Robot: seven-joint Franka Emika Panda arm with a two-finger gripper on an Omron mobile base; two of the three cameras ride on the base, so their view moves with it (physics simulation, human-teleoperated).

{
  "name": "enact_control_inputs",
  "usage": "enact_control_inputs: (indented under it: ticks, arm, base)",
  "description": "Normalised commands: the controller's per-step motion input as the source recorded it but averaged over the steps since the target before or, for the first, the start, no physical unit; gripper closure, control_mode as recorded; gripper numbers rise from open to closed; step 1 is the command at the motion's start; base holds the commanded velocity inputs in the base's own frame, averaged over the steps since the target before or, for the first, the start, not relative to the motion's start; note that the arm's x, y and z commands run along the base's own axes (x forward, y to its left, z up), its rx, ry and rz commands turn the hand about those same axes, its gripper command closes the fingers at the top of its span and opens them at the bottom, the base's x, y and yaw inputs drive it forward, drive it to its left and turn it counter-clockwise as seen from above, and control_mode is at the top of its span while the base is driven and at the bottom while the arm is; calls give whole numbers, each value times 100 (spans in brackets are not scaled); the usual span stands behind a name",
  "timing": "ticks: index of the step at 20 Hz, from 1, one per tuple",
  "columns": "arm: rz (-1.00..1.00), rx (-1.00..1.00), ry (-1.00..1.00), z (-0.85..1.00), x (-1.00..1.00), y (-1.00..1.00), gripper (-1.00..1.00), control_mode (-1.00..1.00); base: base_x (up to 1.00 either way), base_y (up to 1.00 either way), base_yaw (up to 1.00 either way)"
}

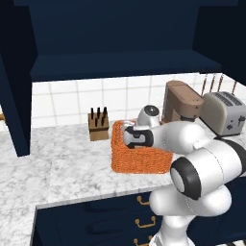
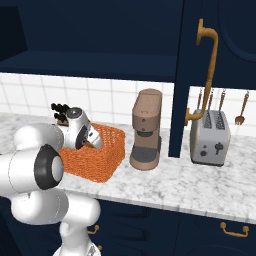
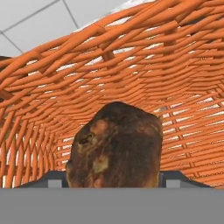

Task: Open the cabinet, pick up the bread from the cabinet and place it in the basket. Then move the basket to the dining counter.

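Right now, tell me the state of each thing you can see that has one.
cabinet: door swung open
bread: inside the basket, between the gripper's fingers
basket: on the marble counter, upright
gripper: down in the basket, jaws wide around the bread
toaster: slots empty

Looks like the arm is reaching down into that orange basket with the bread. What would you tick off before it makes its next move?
1. Bread inside the basket: ok, woven walls surround it.
2. Bread resting on the basket floor: cannot tell, its underside is hidden.
3. Fingers either side of the bread, released or gripping: cannot tell.
4. Basket standing flat on the counter: ok.
5. Room to lift out: ok, knife block and coffee machine stand apart from the basket.
6. Cabinet door open: ok.
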Motion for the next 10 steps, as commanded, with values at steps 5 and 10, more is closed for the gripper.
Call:
enact_control_inputs:
  ticks: [5,10]
  arm:
    - [0,-2,0,0,32,0,-100,-100]
    - [0,-2,0,0,44,0,-100,-100]
  base:
    - [0,0,0]
    - [0,0,0]
